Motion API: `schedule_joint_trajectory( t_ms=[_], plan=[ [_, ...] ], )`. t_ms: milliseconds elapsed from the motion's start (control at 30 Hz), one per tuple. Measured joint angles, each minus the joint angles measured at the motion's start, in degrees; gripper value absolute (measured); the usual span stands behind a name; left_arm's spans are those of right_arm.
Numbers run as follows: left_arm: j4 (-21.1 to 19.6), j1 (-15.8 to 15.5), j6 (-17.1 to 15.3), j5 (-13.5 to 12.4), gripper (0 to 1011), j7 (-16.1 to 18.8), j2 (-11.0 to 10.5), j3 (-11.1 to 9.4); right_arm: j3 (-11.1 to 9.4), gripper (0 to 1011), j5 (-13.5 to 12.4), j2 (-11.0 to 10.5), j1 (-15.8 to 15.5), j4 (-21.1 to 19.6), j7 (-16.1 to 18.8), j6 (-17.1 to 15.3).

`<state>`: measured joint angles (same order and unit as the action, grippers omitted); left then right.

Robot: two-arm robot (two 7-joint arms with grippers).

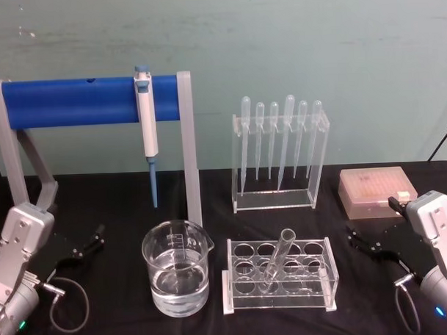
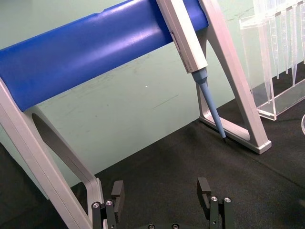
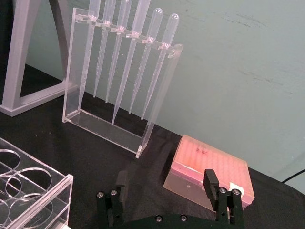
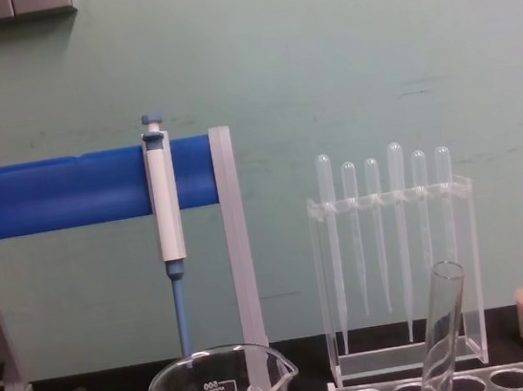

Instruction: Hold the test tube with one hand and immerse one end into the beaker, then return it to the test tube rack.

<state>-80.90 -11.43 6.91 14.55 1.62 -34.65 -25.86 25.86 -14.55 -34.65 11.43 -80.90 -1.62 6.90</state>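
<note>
Test tube (image 1: 277, 260) leans in the clear rack (image 1: 331, 275) at mid-worktop (image 1: 115, 208), rim up and tipped toward the robot's right. The right claw (image 1: 363, 242), wide open and empty, rests nearer, off the rack's right end. The left claw (image 1: 84, 247), likewise open and empty, lies beyond the part-filled beaker (image 1: 176, 270). A pink tip box (image 1: 376, 193) sits behind the right claw, and nothing appears to block that reach.

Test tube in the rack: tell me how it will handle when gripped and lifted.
The test tube looks like thin clear glass: probably rigid, light, fragile and slippery to grip. It leans in the rack, so it likely sits loose and lifts freely. Round-sided, it would probably roll if laid flat.
</note>
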Motion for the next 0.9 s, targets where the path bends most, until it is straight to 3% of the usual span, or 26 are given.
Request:
schedule_joint_trajectory(
  t_ms=[900],
  plan=[
    [0.00, 0.00, 0.00, 0.00, 1000, 0.00, 0.00, 0.00, 0.00, 1000, 0.00, 0.00, 0.00, 0.00, 0.00, 0.00]
  ],
)
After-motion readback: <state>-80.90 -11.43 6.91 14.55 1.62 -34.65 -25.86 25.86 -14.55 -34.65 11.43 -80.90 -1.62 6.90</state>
